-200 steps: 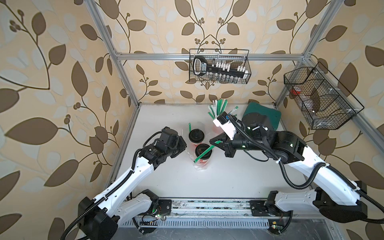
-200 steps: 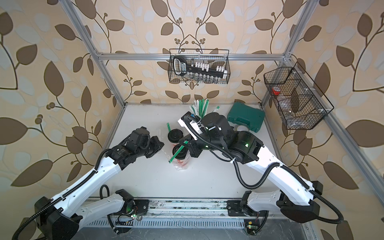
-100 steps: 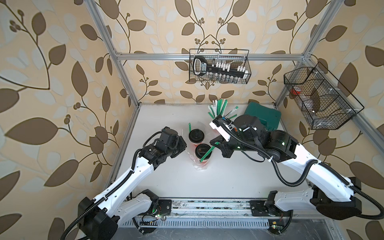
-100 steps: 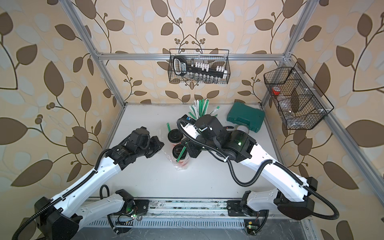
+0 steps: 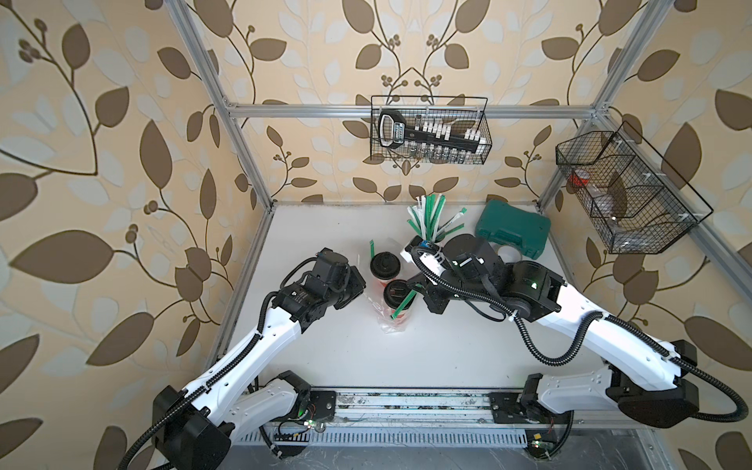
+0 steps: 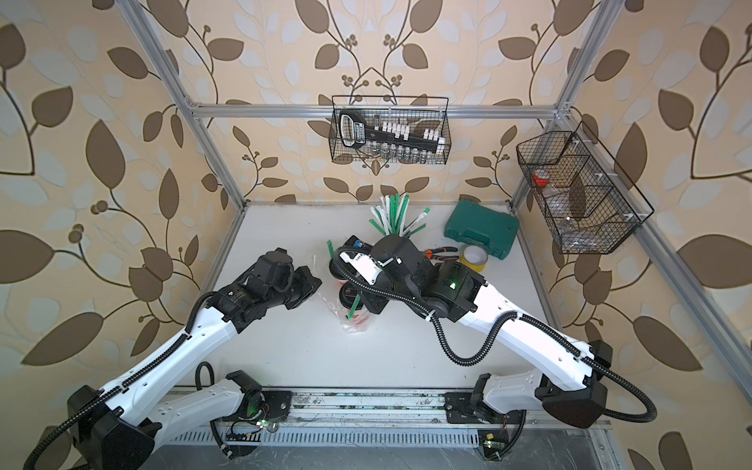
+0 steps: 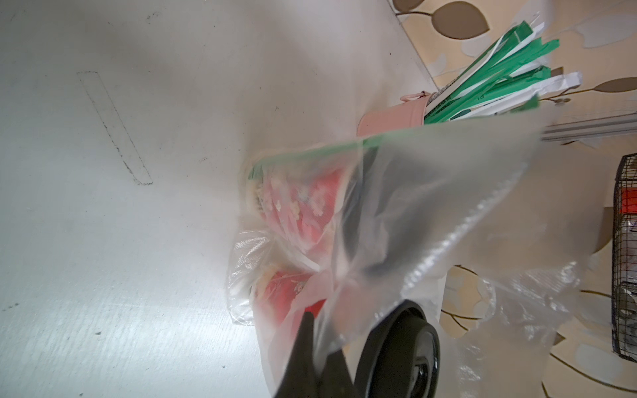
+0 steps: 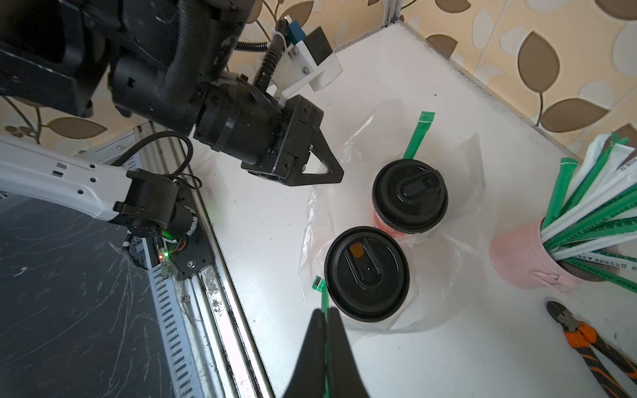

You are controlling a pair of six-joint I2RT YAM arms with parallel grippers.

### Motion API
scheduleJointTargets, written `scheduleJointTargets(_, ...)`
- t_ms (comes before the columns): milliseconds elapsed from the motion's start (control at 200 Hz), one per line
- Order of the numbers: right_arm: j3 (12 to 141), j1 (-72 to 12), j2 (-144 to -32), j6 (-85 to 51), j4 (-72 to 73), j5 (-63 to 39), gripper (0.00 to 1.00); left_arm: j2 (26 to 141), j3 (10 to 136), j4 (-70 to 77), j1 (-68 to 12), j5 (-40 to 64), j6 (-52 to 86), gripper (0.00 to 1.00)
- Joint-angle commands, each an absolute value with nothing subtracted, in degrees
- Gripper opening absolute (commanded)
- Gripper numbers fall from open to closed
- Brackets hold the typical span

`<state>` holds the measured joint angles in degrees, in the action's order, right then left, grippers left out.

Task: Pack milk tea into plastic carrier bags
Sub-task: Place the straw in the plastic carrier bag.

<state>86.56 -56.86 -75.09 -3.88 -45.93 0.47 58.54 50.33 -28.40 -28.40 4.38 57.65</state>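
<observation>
1. A white table (image 5: 346, 358) floors a booth with leaf-patterned walls and an aluminium frame (image 5: 305, 110). A rail (image 5: 407, 401) along the front edge carries both arm bases.
2. Two wire baskets hang above the table: the back basket (image 5: 429, 130) and the side basket (image 5: 626, 191) on the right wall.
3. Mid-table, the far cup (image 5: 385, 265) and near cup (image 5: 396, 294) stand upright just beside each other inside the bag (image 5: 388, 324). Its film bunches round their bases.
4. The left gripper (image 8: 336, 170) is clenched on the bag's upper film, holding it up on the cups' left side.
5. The right gripper (image 8: 325, 317) is clamped on a green straw (image 8: 323, 298), whose free end lies by the near cup's lid rim.
6. A second straw (image 8: 418, 134) sticks up beside the far cup.
7. The back right corner is crowded with a pink cup (image 8: 517, 258) of straws, a green case (image 5: 512, 230), tape (image 6: 479, 266) and pliers (image 6: 443, 251).
8. The front stretch between cups and rail lies bare. The left arm reaches over the strip by the left wall.
</observation>
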Motion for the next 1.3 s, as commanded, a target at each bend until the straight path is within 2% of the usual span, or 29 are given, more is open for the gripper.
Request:
scheduleJointTargets(0,84.6,-57.8,-74.9,-1.7,-42.9,1.1,0.0,57.7,51.0,-27.5,-27.9,4.8,58.1,0.0)
scheduleJointTargets(230,82.1,-58.2,-76.9,1.2,-40.2,-4.6,0.0,57.6,50.5,-27.4,-27.8,4.7,58.4,0.0)
scheduleJointTargets(690,84.0,-58.4,-85.7,5.3,-43.6,-7.2,0.0,57.1,50.6,-27.9,-27.7,4.3,58.2,0.0)
scheduleJointTargets(730,84.4,-58.4,-86.0,5.2,-43.9,-6.9,0.03,57.1,50.5,-27.8,-27.7,4.3,58.2,0.0)
scheduleJointTargets(800,85.3,-58.4,-85.6,4.9,-43.9,-6.9,0.2,57.2,50.5,-27.8,-27.6,4.4,58.2,0.0)
scheduleJointTargets(985,86.5,-59.2,-82.0,3.4,-43.1,-7.5,0.26,57.3,50.5,-27.7,-27.5,4.5,58.2,0.0)
scheduleJointTargets(1070,85.4,-59.7,-80.4,2.8,-42.6,-6.8,0.26,57.4,50.5,-27.7,-27.5,4.5,58.2,0.0)
scheduleJointTargets(1175,82.8,-59.8,-78.2,1.7,-41.3,-6.4,0.2,57.3,50.3,-27.6,-27.4,4.7,58.3,0.0)
scheduleJointTargets(1245,79.6,-59.8,-76.3,0.6,-38.6,-6.6,0.12,57.2,50.2,-27.6,-27.4,4.6,58.4,0.0)
scheduleJointTargets(1300,77.6,-59.8,-75.5,0.1,-36.3,-6.9,0.11,57.2,50.1,-27.6,-27.4,4.6,58.4,0.0)
